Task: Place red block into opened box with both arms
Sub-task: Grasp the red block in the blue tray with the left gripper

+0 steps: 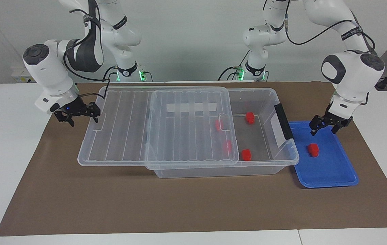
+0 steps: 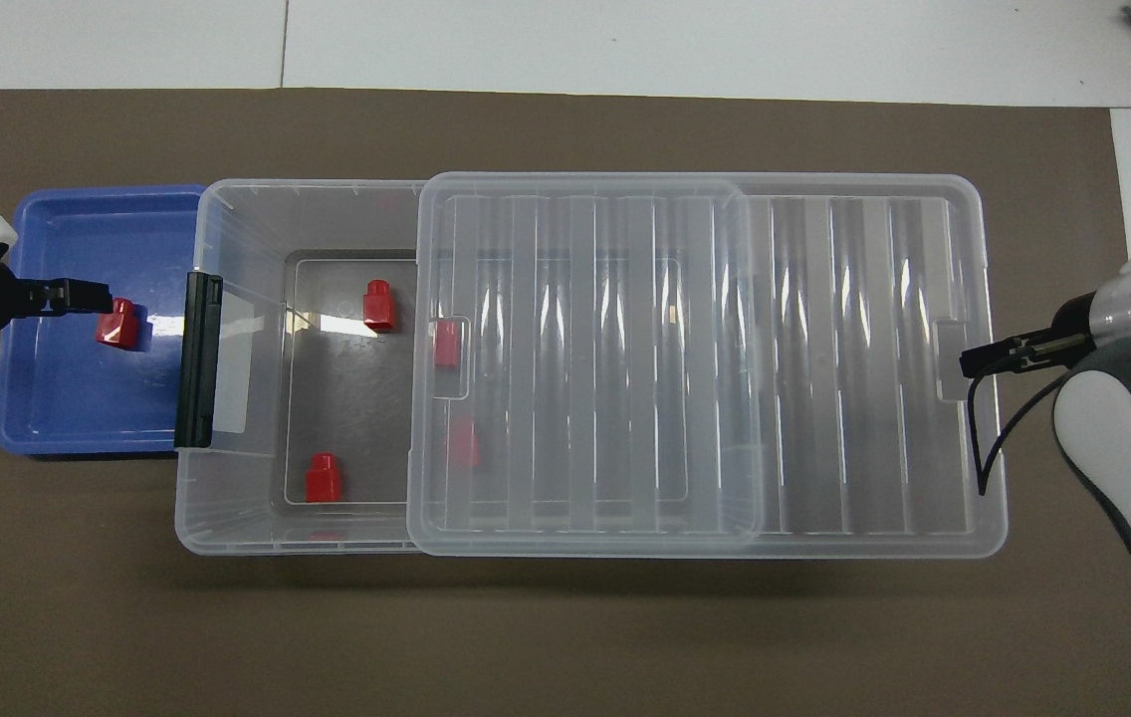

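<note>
Brown paper covers the table where the box (image 1: 275,102) sits with its lid (image 1: 159,126) slid aside, the right gripper (image 1: 77,115) open-jawed at the lid's edge to keep a gap, while the left gripper (image 1: 328,125), jaws spread and empty, hangs over the blue tray (image 1: 336,177) above the red block (image 1: 313,149).

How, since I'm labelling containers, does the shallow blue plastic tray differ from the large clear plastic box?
The blue plastic tray is opaque, shallow and lidless; the clear plastic box is see-through, deep, its ribbed lid slid partly off. The tray holds one red block; the box holds four red blocks. Both are rectangular plastic on the brown mat.
</note>
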Motion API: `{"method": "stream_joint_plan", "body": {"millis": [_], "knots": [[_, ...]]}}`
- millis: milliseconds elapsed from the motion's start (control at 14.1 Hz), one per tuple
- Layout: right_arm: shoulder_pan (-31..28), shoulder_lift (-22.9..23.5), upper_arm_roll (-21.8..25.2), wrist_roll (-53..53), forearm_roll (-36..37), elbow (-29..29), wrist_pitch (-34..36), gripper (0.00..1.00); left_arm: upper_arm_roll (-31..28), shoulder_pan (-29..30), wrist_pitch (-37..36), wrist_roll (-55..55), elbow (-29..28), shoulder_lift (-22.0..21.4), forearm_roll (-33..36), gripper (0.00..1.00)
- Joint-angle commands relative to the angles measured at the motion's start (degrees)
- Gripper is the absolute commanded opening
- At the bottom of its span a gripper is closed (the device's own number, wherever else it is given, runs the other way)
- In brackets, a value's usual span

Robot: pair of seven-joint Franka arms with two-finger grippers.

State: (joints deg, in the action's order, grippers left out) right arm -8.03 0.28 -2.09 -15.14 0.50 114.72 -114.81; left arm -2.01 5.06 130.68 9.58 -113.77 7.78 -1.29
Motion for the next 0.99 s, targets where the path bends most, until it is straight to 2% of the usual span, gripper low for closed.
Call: {"method": "stream_joint_plan", "body": {"millis": [0,212,566,637,708,779,850,920], "knots": [[-1.20,-0.98,-0.11,-1.56,0.91,0.68,0.29,1.00,0.25,2.23,7.55,9.71,-2.51,4.94,0.68,1.00],[-1.55,-0.81,-0.19,-1.56,1.17,-0.28,0.72,1.00,0.25,4.08,11.00,12.48,-2.25,8.91,0.76,1.00],[-0.68,-2.82,-0.19,1.85,1.26,-3.88,5.02,1.00,0.25,3.29,11.53,12.13,-2.42,10.06,0.68,1.00],[-0.59,-3.44,-0.72,4.31,1.26,-4.58,6.25,1.00,0.25,3.29,11.53,12.13,-2.42,10.06,0.68,0.88],[-0.24,-3.62,-1.07,7.03,1.35,-5.98,7.39,1.00,0.25,3.29,11.44,12.13,-2.42,10.06,0.68,0.69],[1.24,-3.36,-1.07,10.01,1.43,-8.00,8.45,1.00,0.25,3.29,11.27,12.04,-2.42,10.06,0.68,0.37],[2.22,-2.92,-1.07,13.00,1.96,-9.93,9.68,1.00,0.25,3.29,10.92,12.04,-2.42,10.06,0.68,0.11],[3.62,-2.57,-1.07,16.69,2.57,-12.04,11.00,1.00,0.25,3.20,10.65,11.87,-2.42,9.97,0.68,0.00]]}}
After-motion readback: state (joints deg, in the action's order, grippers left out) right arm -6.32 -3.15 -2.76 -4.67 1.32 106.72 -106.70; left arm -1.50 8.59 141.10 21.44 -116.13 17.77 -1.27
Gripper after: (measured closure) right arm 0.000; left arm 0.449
